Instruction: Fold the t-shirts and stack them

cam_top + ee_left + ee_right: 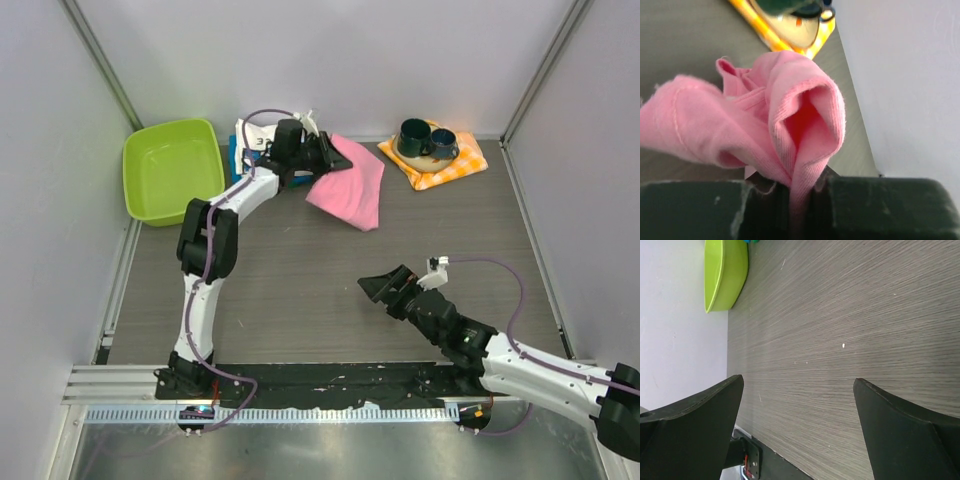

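The grey table [330, 290] carries a green tub [172, 170], pink t-shirt [358, 190] and checked cloth [468, 163].

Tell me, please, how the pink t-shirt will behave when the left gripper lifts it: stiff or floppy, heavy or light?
Probably floppy: the pink t-shirt bunches into soft folds where the left gripper pinches it. Likely light: the knit looks thin. It may drag on the table, over which its lower part hangs.

Soft pink knit-cloth t-shirt [805, 115], finely ribbed and fuzzy, in the scuffed matt black plastic left hand [790, 200]. Under the right hand [799, 381], matt grey wood-grain counter [850, 305]; beyond it, smooth glossy lime-green plastic tub [725, 275].
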`<state>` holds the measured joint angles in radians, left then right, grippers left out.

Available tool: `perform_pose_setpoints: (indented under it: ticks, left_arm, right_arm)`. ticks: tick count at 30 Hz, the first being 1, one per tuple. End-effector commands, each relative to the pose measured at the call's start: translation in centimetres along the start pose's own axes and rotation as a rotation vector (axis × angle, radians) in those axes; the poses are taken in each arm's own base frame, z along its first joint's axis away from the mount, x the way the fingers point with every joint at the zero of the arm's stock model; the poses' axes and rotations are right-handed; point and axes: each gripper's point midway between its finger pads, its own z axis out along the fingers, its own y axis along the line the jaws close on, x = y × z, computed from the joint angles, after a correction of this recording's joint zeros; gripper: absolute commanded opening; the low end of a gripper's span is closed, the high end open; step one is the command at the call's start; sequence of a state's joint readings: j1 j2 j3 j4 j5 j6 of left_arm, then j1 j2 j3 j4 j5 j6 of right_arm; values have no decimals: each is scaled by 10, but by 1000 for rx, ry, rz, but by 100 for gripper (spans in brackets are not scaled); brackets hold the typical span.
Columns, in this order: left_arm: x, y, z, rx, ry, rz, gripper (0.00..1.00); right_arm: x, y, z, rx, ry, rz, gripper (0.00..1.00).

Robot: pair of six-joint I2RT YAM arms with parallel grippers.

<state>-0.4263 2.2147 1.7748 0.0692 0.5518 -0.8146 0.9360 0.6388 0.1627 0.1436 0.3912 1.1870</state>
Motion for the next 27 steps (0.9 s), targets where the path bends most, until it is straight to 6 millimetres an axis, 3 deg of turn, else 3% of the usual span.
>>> perform_pose_setpoints:
  ticks: [1, 2, 6, 7, 9, 10, 12, 13, 14, 18, 22, 27]
  left_arm:
    - [-23, 25, 3, -58, 43, 21, 0]
    - [-44, 13, 3, -36, 11, 51, 0]
    - [-78, 24, 8, -33, -16, 38, 0]
    - [-97, 24, 9, -11, -52, 56, 0]
    - [-108, 33, 10, -4, -62, 19, 0]
    - [-123, 43, 6, 10, -93, 9, 0]
    - [-143, 43, -4, 61, -140, 0, 0]
    - [-147, 63, -10, 40, -152, -43, 0]
    - [-162, 55, -20, 60, -197, -15, 0]
    - [-182, 65, -42, 66, -231, -12, 0]
    - [-201, 50, -62, 115, -262, -3, 0]
    - [-232, 29, -98, 161, -333, 13, 0]
  right_arm:
    - [0, -4, 1, 5, -9, -47, 98]
    - [1, -6, 2, 7, -4, -51, 98]
    - [10, -13, 5, 11, 20, -54, 99]
    - [11, -14, 5, 11, 25, -56, 99]
    - [14, -17, 6, 14, 33, -61, 99]
    - [15, -19, 7, 19, 33, -59, 99]
    - [18, -23, 7, 12, 38, -53, 99]
    - [19, -25, 7, 12, 37, -44, 99]
    - [20, -27, 7, 12, 39, -45, 99]
    - [23, -31, 9, 18, 43, -54, 99]
    - [32, -38, 13, 36, 73, -64, 99]
    - [42, -32, 17, 16, 99, -64, 99]
